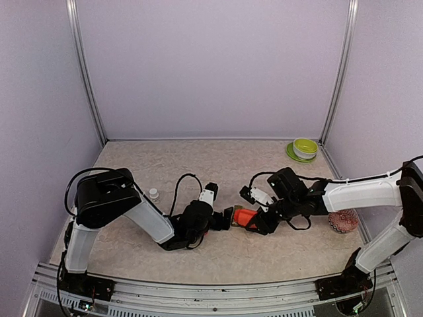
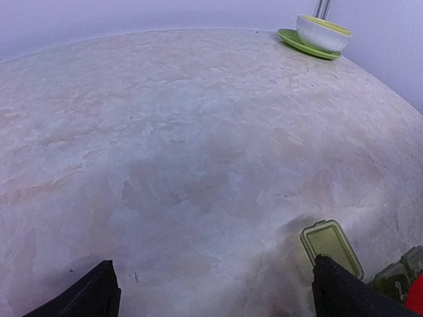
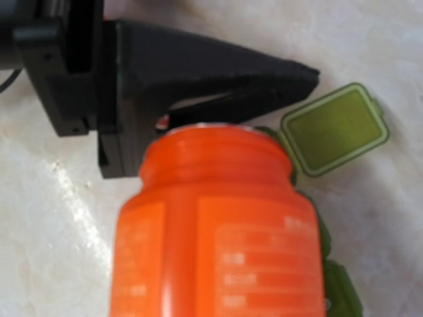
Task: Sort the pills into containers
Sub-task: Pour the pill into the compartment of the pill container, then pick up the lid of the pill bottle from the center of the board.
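While the right claw (image 1: 259, 221) holds the bottle (image 3: 218, 238) tipped over the open containers (image 3: 334, 129), left claw (image 2: 215, 294) spread wide, a careful pour seems next.

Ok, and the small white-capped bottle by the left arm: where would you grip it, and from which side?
Around its cap, straight down from above, I'd say. The small white-capped bottle stands upright and alone on the table, round, so any jaw angle fits. The left end effector is open and nearer; the right end effector is shut on the orange bottle.
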